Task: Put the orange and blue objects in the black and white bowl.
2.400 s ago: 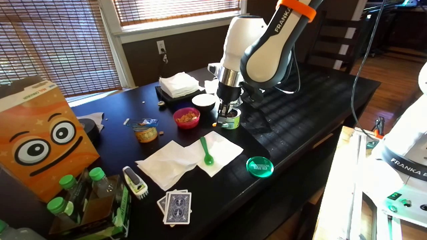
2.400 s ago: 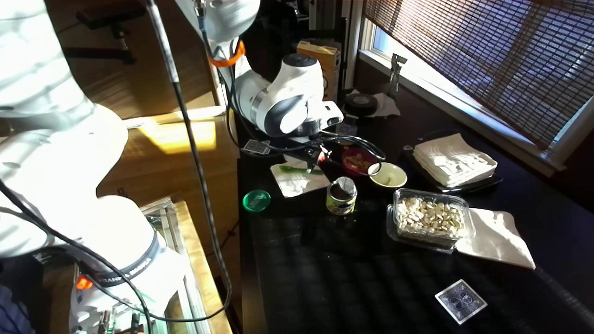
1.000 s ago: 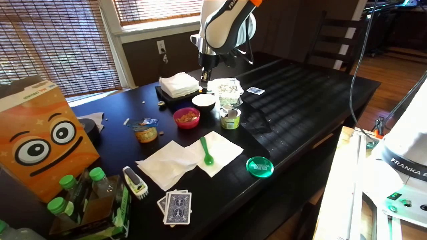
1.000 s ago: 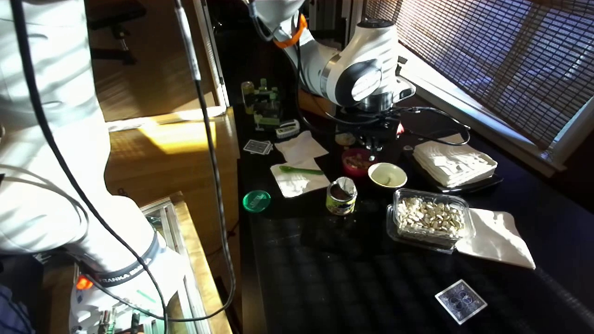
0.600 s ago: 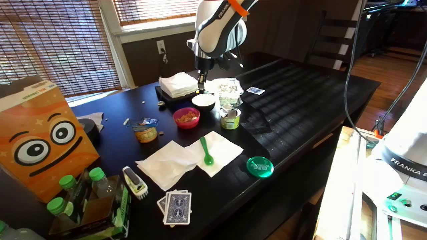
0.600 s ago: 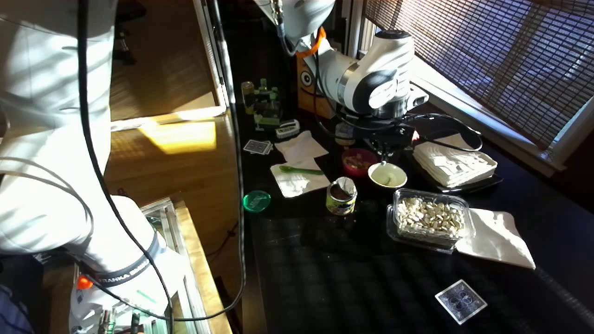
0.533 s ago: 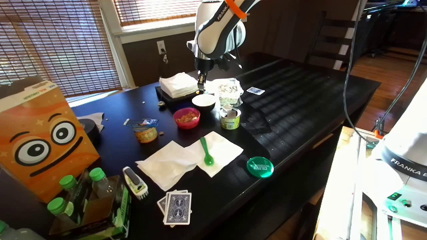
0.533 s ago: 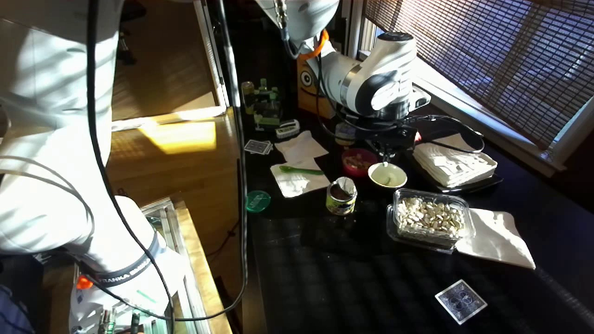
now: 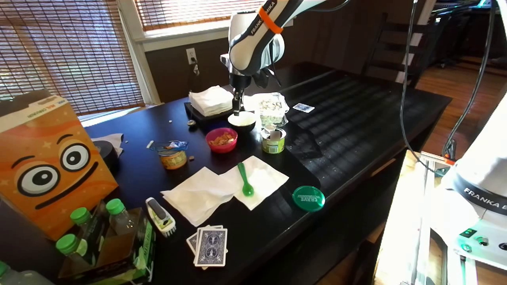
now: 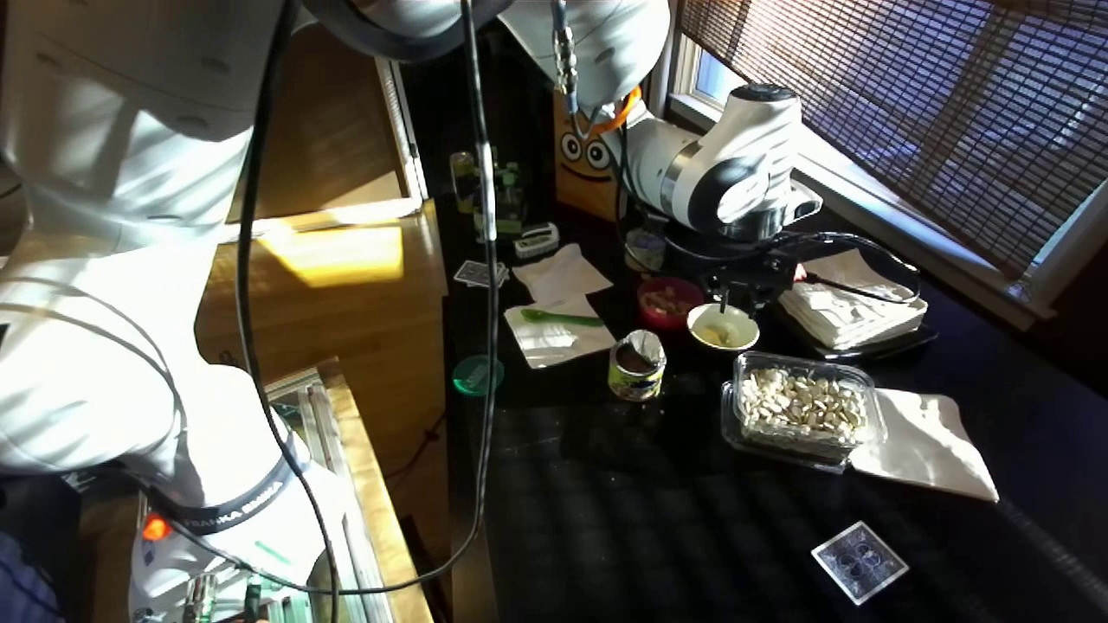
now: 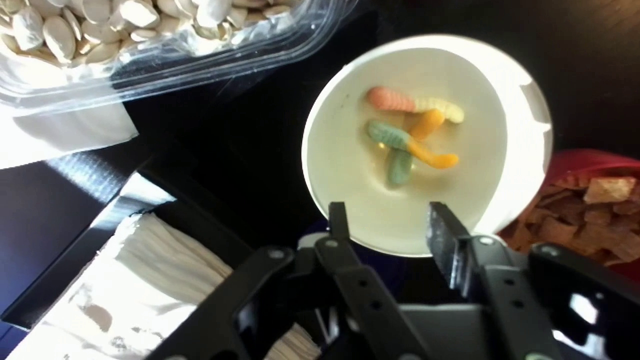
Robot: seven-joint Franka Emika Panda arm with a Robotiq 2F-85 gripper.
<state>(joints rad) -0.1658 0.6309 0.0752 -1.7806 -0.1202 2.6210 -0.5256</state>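
Note:
The bowl (image 11: 345,175) is white inside; its black outside (image 9: 243,128) shows in an exterior view. In the wrist view it holds gummy worms. One orange-and-blue worm (image 11: 387,133) lies across another orange-and-blue worm (image 11: 427,123). A pink and pale yellow worm (image 11: 392,99) lies beside them. In an exterior view the bowl (image 10: 746,336) shows a blurred yellowish patch inside. My gripper (image 11: 386,207) is open and empty, its fingertips over the near part of the bowl, apart from the worms. It also shows just above the bowl in an exterior view (image 9: 237,113).
A pink bowl (image 9: 222,149) of orange squares stands right beside the bowl. A clear box of seeds (image 10: 801,411), a napkin stack (image 9: 212,101) on a black tray and an opened can (image 10: 636,381) stand close around. A green spoon (image 9: 244,180) lies on a napkin.
My gripper has moved from over the napkin with the green spoon to the bowl. The orange-and-blue worm it carried has been let go and now lies in the bowl.

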